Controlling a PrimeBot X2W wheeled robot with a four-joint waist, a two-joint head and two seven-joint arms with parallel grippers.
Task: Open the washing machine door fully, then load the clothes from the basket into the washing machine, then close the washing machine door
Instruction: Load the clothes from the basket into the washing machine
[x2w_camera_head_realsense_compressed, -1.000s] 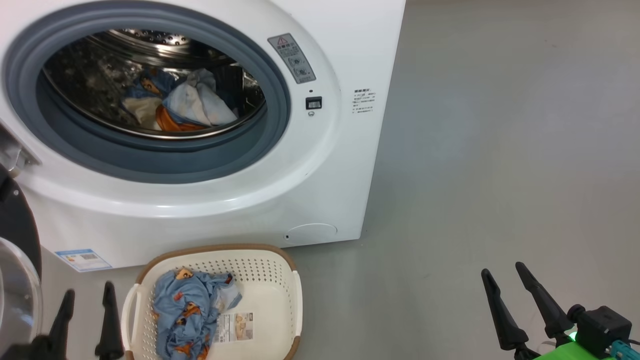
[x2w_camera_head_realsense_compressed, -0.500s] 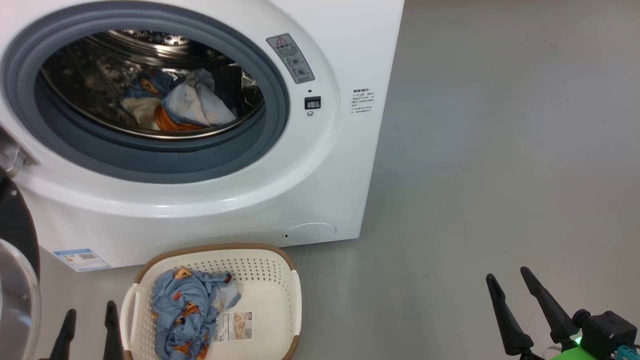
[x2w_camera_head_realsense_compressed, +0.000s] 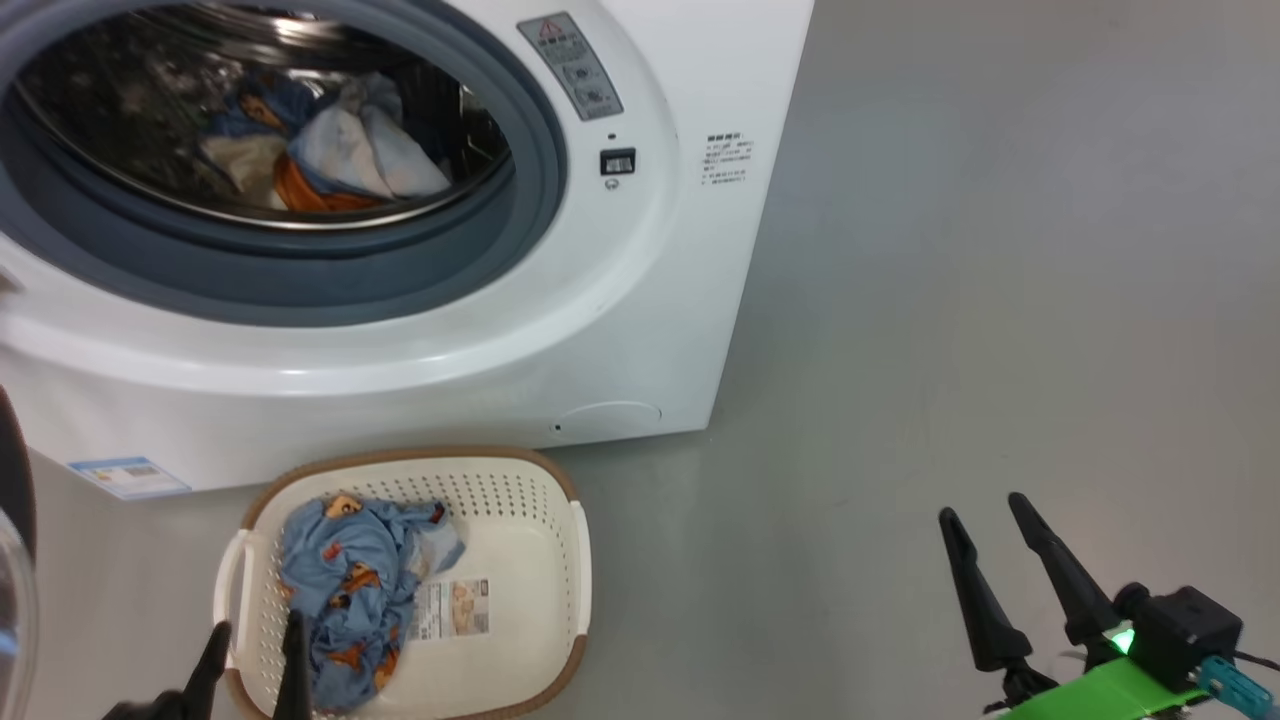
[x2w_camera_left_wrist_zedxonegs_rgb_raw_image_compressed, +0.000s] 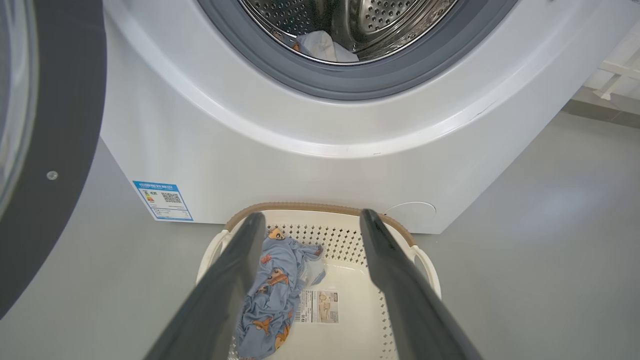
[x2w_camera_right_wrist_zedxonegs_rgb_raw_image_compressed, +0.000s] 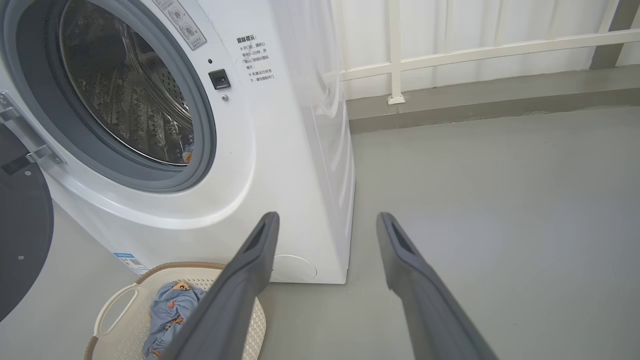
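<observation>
Clothes (x2w_camera_head_realsense_compressed: 350, 590) are lying bunched in the left half of the basket (x2w_camera_head_realsense_compressed: 530, 520), one blue bear-print bundle, and the basket is sitting on the floor (x2w_camera_head_realsense_compressed: 950, 300) just in front of the washing machine (x2w_camera_head_realsense_compressed: 640, 300). More garments are already resting inside the drum (x2w_camera_head_realsense_compressed: 320, 150), and the door (x2w_camera_left_wrist_zedxonegs_rgb_raw_image_compressed: 60, 150) is hanging wide open off to the left. By my reading we're in the loading step, with this bundle looking like the last to go.

Left tool (x2w_camera_head_realsense_compressed: 255, 625) is hovering at the basket's near left corner, spread wide and gripping nothing. In its own wrist view the bundle is showing between the two fingers, hugging the left one, just ahead and below. The bundle's long axis is running near to far along the basket's left wall, roughly in line with where those fingers are pointing, so a straight drop looks set to straddle its narrow width.

Right tool (x2w_camera_head_realsense_compressed: 982, 507) is hanging well off to the right over bare floor, equally spread and empty. That's making the left arm plainly the nearer one: the cloth is lying just right of its tips, with the drum opening up and beyond.
</observation>
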